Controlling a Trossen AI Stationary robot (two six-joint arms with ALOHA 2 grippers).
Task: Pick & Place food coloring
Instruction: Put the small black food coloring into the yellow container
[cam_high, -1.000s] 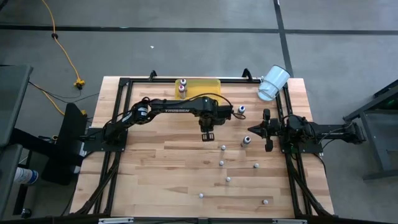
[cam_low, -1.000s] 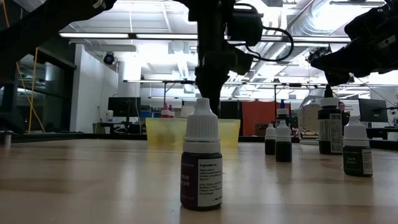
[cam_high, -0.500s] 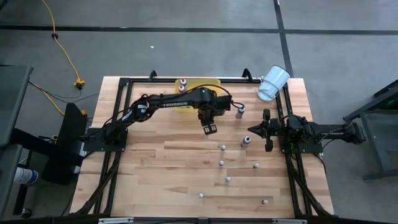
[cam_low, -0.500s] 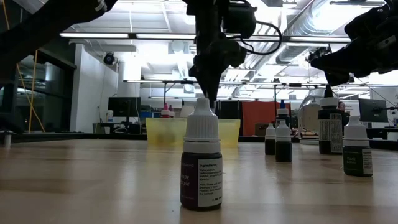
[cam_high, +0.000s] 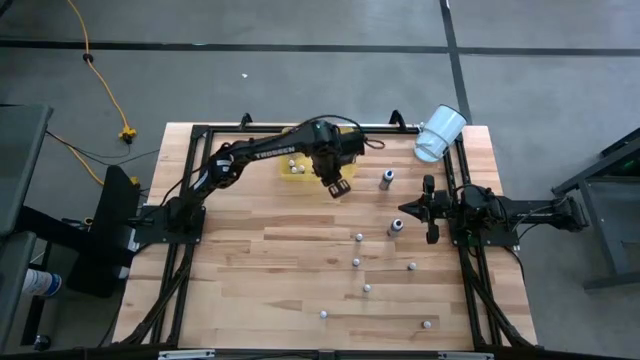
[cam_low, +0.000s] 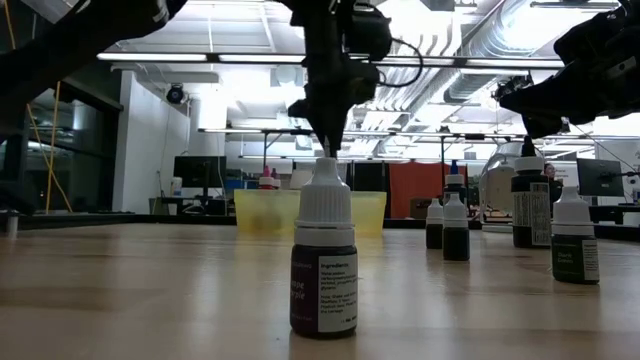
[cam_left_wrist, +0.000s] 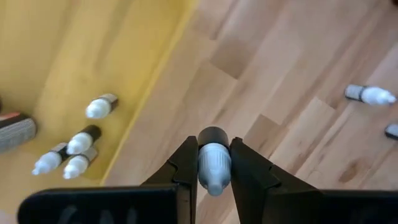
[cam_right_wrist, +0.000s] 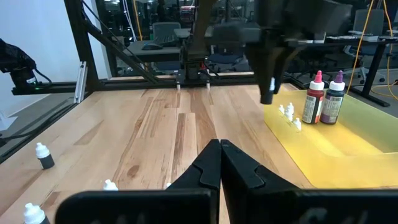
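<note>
My left gripper (cam_high: 338, 186) is shut on a tiny food coloring bottle (cam_left_wrist: 214, 163) with a white cap and a dark body. It hangs above the wood by the near right edge of the yellow tray (cam_high: 296, 172). The tray also shows in the left wrist view (cam_left_wrist: 74, 68). Several tiny bottles (cam_left_wrist: 79, 144) lie in the tray. Two taller bottles, one red (cam_right_wrist: 314, 98) and one dark (cam_right_wrist: 333, 98), stand in it. More small bottles (cam_high: 359, 237) stand on the table. My right gripper (cam_high: 431, 212) is shut and empty at the right. My left gripper pinches the tiny bottle by the two sides of its white cap (cam_left_wrist: 214, 168) between its two fingers. The fingers point down from above. The bottle stands upright in the hold, its dark body (cam_left_wrist: 213, 133) below the fingertips, lifted clear of the table.
A white cup (cam_high: 440, 132) lies on its side at the far right corner. Loose small bottles stand near it (cam_high: 387, 178), beside my right gripper (cam_high: 396, 227), and toward the near edge (cam_high: 367, 288). One bottle (cam_low: 324, 260) stands close to the low camera.
My left gripper has carried the tiny bottle up and toward the table's far edge, toward the yellow tray, turning about as it went. The bottle stays between the shut fingers.
</note>
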